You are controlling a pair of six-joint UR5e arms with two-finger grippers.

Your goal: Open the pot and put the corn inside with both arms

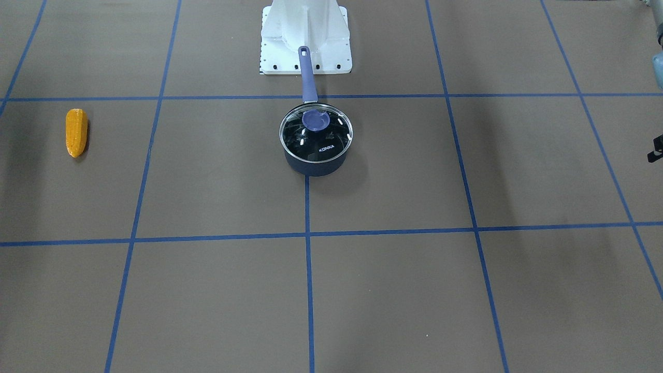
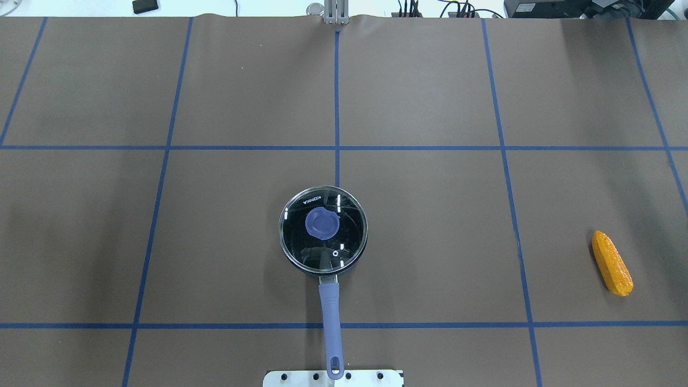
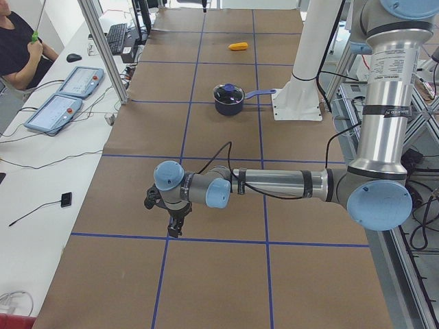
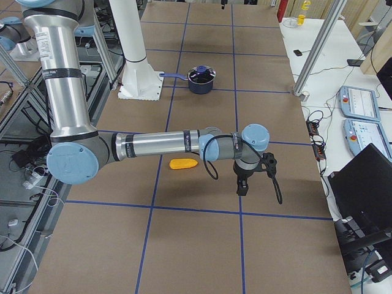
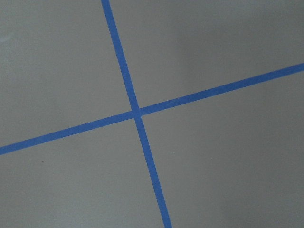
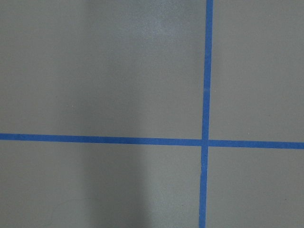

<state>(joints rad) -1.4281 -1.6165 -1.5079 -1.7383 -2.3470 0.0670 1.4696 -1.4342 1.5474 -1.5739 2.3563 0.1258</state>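
The navy pot [image 1: 316,158] stands mid-table with its glass lid [image 2: 323,228] shut on it and its lavender handle [image 2: 329,317] pointing at the robot base. The corn [image 2: 611,263] lies alone on the mat far off on the robot's right; it also shows in the front view [image 1: 76,132]. My left gripper [image 3: 175,223] hangs over the mat far from the pot [image 3: 228,99]. My right gripper [image 4: 243,184] hangs beside the corn [image 4: 184,164]. Both are wide open. Both wrist views show only mat and tape.
The white robot pedestal [image 1: 305,36] stands just behind the pot handle. Blue tape lines [image 2: 337,107] grid the brown mat. A side table with control pendants [image 3: 55,110] and a seated person [image 3: 20,48] borders the far edge, with aluminium posts [image 3: 103,48] along it.
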